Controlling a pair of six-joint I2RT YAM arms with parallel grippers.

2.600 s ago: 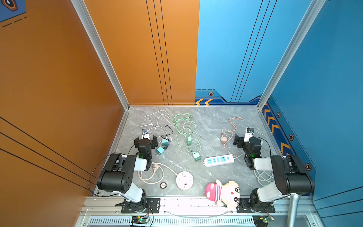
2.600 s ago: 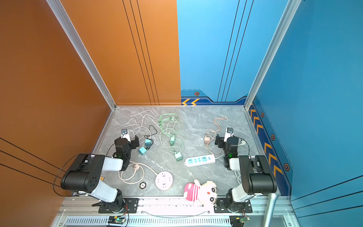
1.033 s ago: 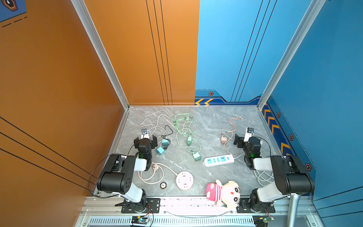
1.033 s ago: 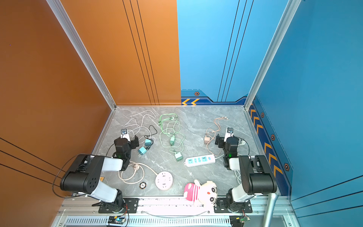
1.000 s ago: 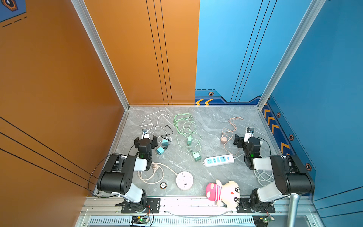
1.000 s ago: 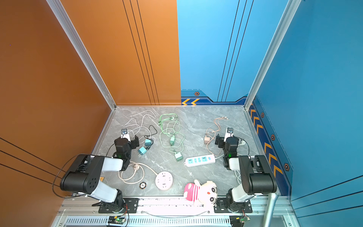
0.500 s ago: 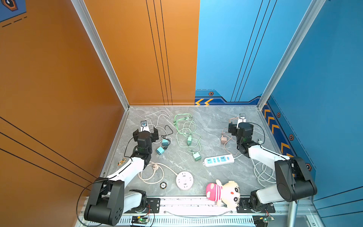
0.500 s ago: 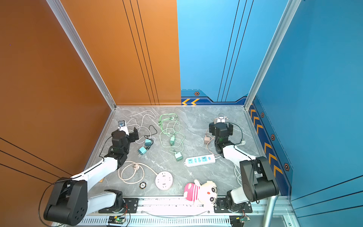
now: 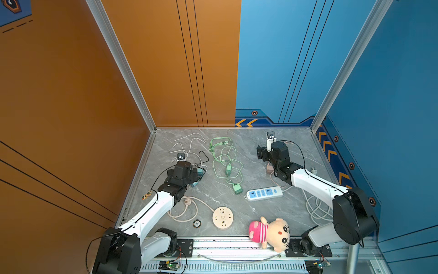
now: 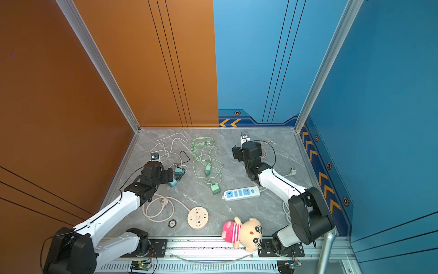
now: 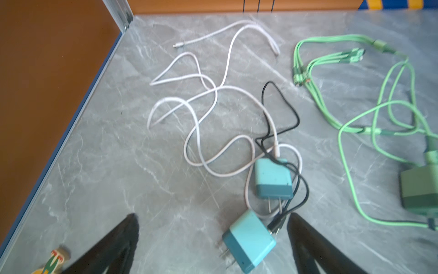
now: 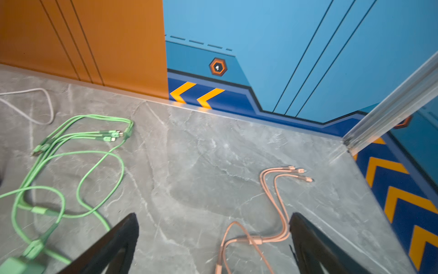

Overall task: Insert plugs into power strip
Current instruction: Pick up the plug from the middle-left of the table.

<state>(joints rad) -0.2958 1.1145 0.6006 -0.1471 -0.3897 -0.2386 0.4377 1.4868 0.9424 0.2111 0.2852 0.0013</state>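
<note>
Overhead only: pale pink plug [image 9: 269,169]

Left arm [image 9: 151,213] and right arm [image 9: 315,185]: white links, bulky black joints, thin black cable [image 9: 299,150] looping each wrist, small camera [image 9: 270,136] on white bracket.

2 teal plugs [image 11: 272,181], lying close together, prongs bare. 2 mint plugs [image 9: 237,189], cables tangled. 1 pink plug [image 9: 269,169], near the white power strip [image 9: 264,193], lying flat, sockets unoccupied.
</note>
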